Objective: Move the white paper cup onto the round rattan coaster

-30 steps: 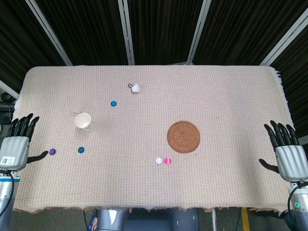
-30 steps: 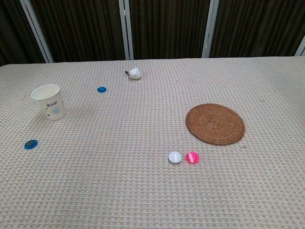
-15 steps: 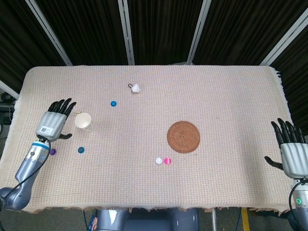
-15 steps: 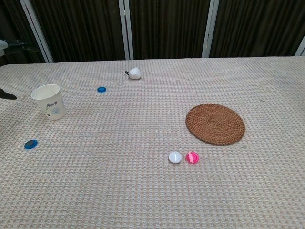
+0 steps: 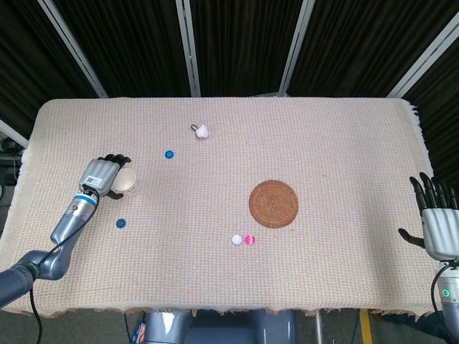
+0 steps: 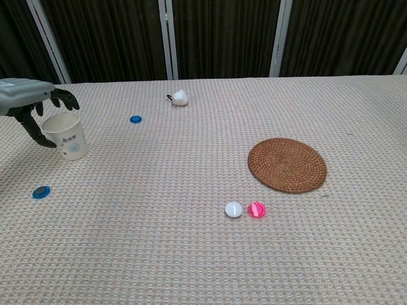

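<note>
Left hand: your left hand [image 6: 35, 108] is at the left side of the white paper cup [image 6: 65, 135], with the dark fingers [image 6: 63, 97] curved down around its mouth. In the chest view the thumb is at the near side of the rim. You cannot tell if the fingers already press the cup wall.
Right hand: your right hand [image 5: 439, 222] is at the right edge of the table, fingers spread, holding nothing.
Cup: it stands upright on the beige woven tablecloth [image 5: 337, 136], at the left side, well apart from the coaster.
Coaster: the round brown rattan coaster [image 5: 273, 203] lies flat, right of the centre, with nothing on it.
Small things: a white cap [image 6: 233, 209] and a pink cap [image 6: 256, 210] lie side by side, just in front of the coaster. A blue cap [image 6: 41, 192] lies near the cup.
</note>
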You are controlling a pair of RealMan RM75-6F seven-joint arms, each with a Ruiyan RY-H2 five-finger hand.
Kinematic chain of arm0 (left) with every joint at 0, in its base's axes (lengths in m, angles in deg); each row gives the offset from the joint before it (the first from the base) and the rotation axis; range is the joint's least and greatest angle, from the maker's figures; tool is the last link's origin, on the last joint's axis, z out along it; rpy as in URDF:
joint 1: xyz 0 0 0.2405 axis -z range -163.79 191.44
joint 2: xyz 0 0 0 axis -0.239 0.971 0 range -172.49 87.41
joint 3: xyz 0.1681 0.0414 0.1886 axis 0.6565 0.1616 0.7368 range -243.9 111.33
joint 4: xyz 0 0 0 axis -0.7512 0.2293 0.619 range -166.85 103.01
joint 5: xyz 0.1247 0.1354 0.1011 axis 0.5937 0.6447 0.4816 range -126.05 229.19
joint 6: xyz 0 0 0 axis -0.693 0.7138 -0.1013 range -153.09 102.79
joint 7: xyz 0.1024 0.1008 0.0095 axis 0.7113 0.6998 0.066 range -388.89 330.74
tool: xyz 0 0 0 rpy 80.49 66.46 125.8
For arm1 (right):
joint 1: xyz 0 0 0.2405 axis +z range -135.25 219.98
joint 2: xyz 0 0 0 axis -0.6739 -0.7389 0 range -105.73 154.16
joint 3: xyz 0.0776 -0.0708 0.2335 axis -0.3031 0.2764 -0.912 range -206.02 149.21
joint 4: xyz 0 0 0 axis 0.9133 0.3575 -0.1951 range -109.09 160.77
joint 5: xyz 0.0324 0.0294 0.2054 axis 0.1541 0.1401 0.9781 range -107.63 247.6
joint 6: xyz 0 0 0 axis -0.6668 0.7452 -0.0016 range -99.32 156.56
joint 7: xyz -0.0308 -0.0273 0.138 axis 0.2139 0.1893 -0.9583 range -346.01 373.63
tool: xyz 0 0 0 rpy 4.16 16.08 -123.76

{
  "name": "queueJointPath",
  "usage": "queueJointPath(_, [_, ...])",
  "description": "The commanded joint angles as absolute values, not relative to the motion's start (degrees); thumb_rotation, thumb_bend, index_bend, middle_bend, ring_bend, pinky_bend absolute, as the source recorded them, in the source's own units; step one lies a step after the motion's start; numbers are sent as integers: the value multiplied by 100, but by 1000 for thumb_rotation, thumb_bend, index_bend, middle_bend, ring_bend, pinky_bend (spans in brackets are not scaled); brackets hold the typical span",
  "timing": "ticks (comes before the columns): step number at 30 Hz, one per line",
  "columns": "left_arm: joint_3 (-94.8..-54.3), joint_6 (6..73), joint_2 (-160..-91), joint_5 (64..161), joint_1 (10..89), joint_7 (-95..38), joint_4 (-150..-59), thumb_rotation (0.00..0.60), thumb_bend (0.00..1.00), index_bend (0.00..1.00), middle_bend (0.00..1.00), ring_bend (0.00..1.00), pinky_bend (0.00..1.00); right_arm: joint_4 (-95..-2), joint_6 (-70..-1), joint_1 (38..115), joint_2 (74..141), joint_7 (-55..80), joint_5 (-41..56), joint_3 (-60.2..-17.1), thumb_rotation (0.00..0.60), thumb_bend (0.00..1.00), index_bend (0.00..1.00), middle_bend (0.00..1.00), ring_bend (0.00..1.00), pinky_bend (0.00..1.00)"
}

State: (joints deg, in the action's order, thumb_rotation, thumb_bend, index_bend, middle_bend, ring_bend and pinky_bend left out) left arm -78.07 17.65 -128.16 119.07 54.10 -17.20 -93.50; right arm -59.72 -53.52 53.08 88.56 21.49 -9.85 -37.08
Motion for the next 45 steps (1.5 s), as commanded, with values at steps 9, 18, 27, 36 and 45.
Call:
queueJointPath(9, [-7808,1941,-13058,12122,5560,-2067,-9083,600,42,432,434,379,487,-5946,-5345,5302,8865,2127,-942,-3728,600,0,0,0,0,0])
queueJointPath(18, [-7956,2363,-12597,12335,5615,-2156,-10445,600,42,434,432,379,486,-5960,-5341,5287,8812,1974,-914,-3759,600,0,0,0,0,0])
queueJointPath(27, [-8015,2094,-13181,12097,6300,-1130,-11317,600,41,432,429,379,486,-5944,-5345,5266,8768,1872,-872,-3789,600,0,0,0,0,0])
queueJointPath(36, [-7857,2140,-14220,11632,6761,-51,-10850,600,41,431,427,377,486,-5876,-5363,5211,8699,1732,-780,-3830,600,0,0,0,0,0])
queueJointPath(45, [-7733,2362,-14366,11528,6796,355,-10818,600,0,1,0,0,154,-5861,-5407,5163,8642,1613,-773,-3844,600,0,0,0,0,0])
